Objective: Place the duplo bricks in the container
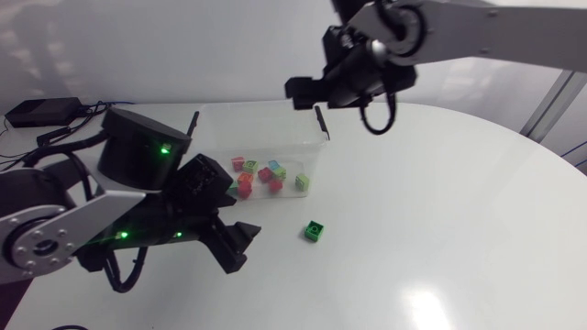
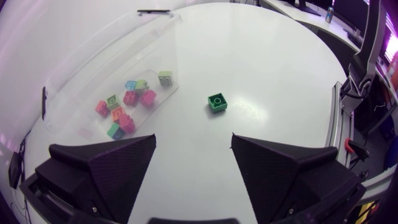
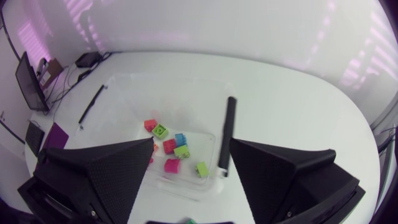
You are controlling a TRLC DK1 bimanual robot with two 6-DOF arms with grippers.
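The left arm (image 1: 64,229) comes in over the table's (image 1: 440,229) left edge and lies low along its near side. Its left claw (image 2: 193,140) stands wide, the two black fingers (image 2: 112,168) well apart with only bare table between them. Nothing is held.

Ahead of that claw, toward the far edge of the table and about midway along it, sits the container (image 1: 275,137), a clear plastic box with no lid on it. A thin black clip (image 3: 228,134) lies on its rim at the end nearer the right edge, and a second one shows on the opposite end in the right wrist view. In the bottom of the container lie the bricks (image 1: 266,174), a loose scatter of pink, red, green and blue ones, gathered at the side nearer the table's front edge.

One green brick (image 1: 315,231) is outside the box. It rests on the table, upside down, near the container's front right corner but apart from it, on the side toward the near edge. It lies ahead of the left claw and a little toward the right-hand finger.

The right arm (image 1: 477,32) comes in from the right over the far edge. Its right claw (image 3: 191,142) hangs above the container, fingers spread wide, and grips nothing. The bricks in the box show between them from above.
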